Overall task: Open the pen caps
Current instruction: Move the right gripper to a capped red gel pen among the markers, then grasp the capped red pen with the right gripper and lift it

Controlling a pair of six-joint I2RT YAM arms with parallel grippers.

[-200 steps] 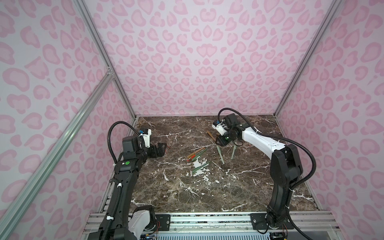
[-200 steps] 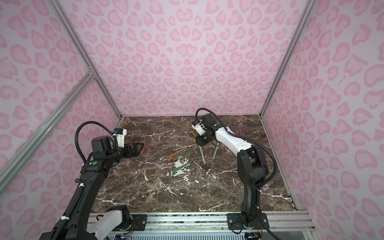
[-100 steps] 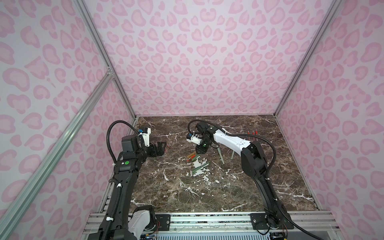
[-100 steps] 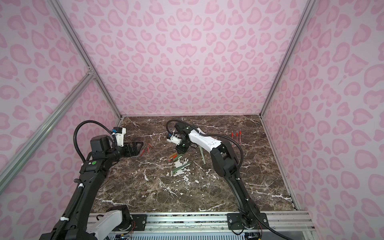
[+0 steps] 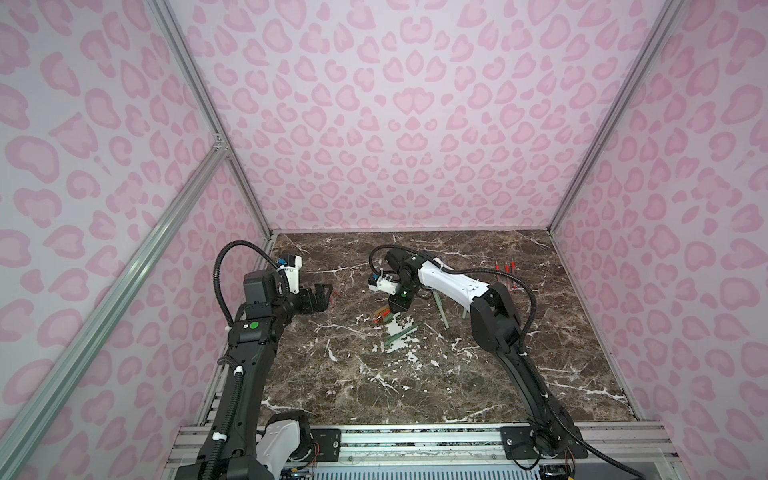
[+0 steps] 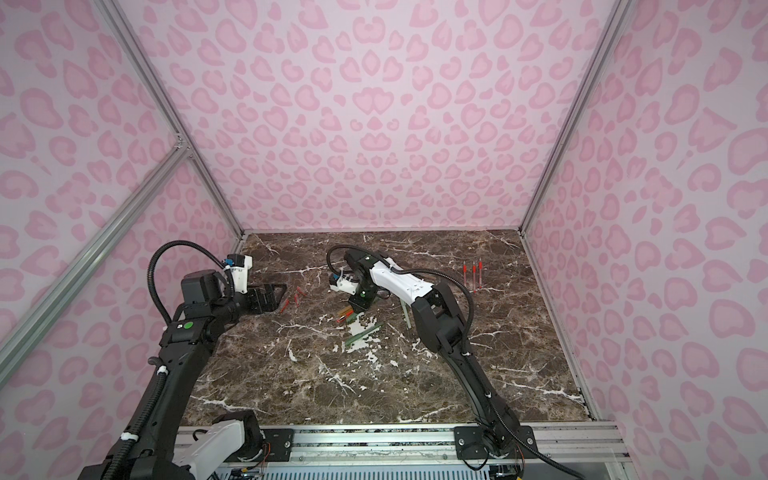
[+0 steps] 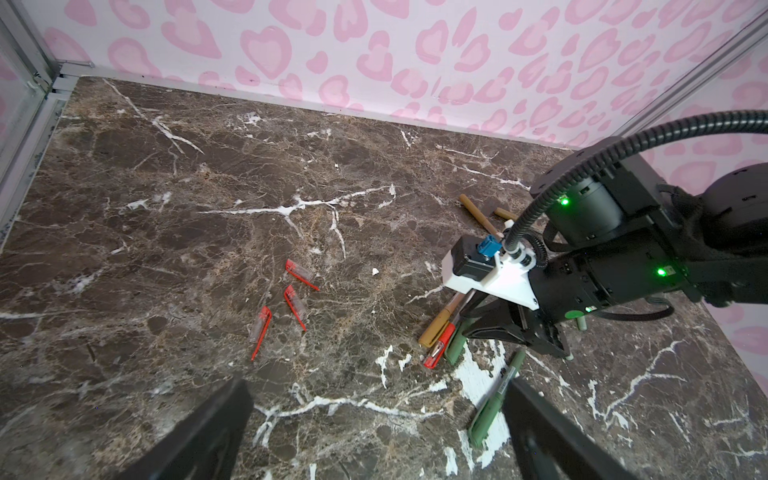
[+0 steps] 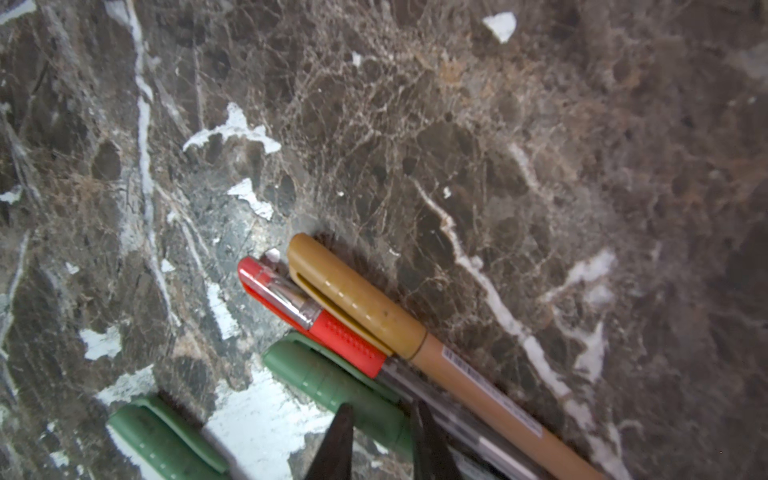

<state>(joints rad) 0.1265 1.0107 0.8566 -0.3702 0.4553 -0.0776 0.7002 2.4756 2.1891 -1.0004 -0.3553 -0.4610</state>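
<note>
The right gripper (image 8: 383,409) hangs low over a bunch of capped pens near the middle of the marble table (image 5: 415,386). Its jaws are narrow, one on each side of a green pen (image 8: 332,382); whether they pinch it I cannot tell. Just beside that pen lie a red pen (image 8: 345,340) and a tan pen (image 8: 457,374), touching, with the tan cap (image 8: 357,299) on. The left gripper (image 7: 378,399) is spread wide and holds nothing, above the table near three loose red pen caps (image 7: 296,305)
</note>
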